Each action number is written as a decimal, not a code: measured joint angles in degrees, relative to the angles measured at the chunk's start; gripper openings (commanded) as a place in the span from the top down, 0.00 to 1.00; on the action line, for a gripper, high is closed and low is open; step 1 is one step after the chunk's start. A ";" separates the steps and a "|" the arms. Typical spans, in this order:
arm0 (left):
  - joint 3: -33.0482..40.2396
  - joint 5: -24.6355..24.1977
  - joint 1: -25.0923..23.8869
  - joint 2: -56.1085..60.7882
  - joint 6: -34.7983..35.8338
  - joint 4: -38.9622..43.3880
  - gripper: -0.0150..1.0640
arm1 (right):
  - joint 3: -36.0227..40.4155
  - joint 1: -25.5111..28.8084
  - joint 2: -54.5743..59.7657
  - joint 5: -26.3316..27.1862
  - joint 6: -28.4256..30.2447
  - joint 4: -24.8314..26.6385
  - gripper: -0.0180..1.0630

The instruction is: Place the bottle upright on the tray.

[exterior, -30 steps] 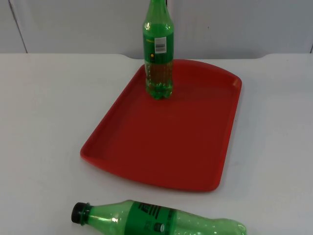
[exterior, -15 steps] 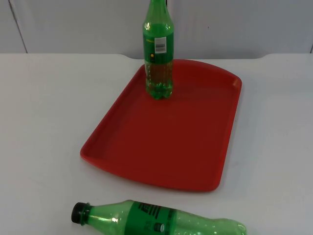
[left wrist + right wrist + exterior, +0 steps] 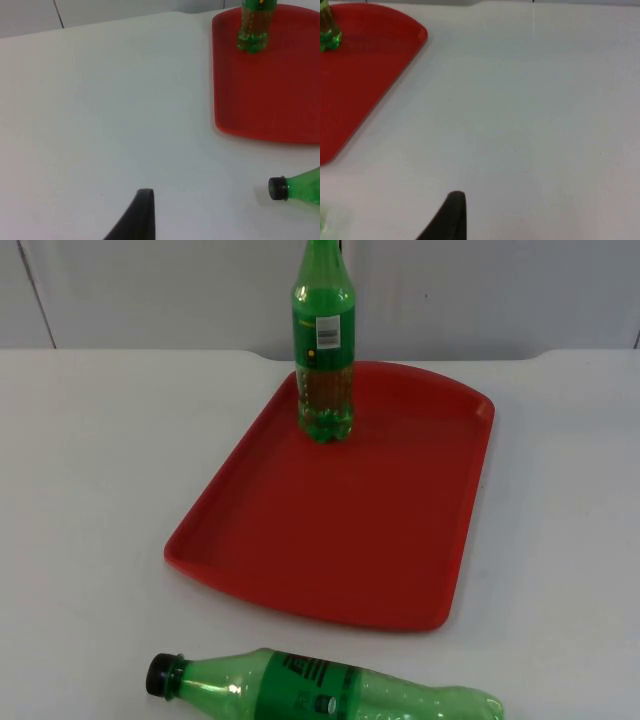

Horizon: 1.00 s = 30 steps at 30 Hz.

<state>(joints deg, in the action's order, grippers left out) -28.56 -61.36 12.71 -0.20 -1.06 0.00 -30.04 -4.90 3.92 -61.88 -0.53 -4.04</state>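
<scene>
A red tray (image 3: 400,570) lies in the middle of the white table. One green bottle (image 3: 323,350) stands upright on the tray's far left corner. A second green bottle (image 3: 320,693) with a black cap lies on its side on the table in front of the tray, cap pointing left. My left gripper (image 3: 143,212) waits over bare table to the left of the tray (image 3: 280,100), well apart from the lying bottle (image 3: 297,186). My right gripper (image 3: 452,215) waits over bare table to the right of the tray (image 3: 360,75). Neither touches a bottle.
The grey partition wall (image 3: 480,290) closes the table's far edge just behind the standing bottle. Most of the tray's floor is bare red surface. The lying bottle is close to the table's front edge.
</scene>
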 measured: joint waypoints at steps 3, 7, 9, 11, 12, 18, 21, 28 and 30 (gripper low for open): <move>0.00 0.00 0.00 0.00 0.00 0.00 0.01 | -1.74 0.00 4.72 1.55 0.00 0.00 0.01; 0.00 0.00 0.00 0.00 0.00 0.00 0.01 | -4.14 0.00 9.90 3.30 0.00 0.00 0.01; 0.00 0.00 0.00 0.00 0.00 0.00 0.01 | -6.10 0.00 13.63 3.93 0.11 0.00 0.01; 0.00 0.00 0.00 0.00 0.00 0.00 0.01 | -7.23 0.00 15.72 4.52 0.11 0.00 0.01; 0.00 0.00 0.00 0.00 0.00 0.00 0.01 | -8.41 0.00 17.83 4.82 0.11 0.00 0.01; 0.00 0.00 0.00 0.00 0.00 0.00 0.01 | -14.88 0.00 28.93 5.53 0.11 0.00 0.01; 0.00 0.00 0.00 0.00 0.00 0.00 0.01 | -17.03 0.00 33.03 5.67 0.11 0.00 0.01; 0.00 0.00 0.00 0.00 0.00 0.00 0.01 | -22.35 0.00 43.33 5.77 1.49 0.00 0.01; 0.00 0.00 0.00 0.00 0.00 0.00 0.01 | -24.02 0.00 46.47 5.77 2.27 0.73 0.01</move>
<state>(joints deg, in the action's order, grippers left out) -28.56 -61.36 12.71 -0.20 -1.06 0.00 -54.06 -4.90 50.39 -56.11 1.74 -3.31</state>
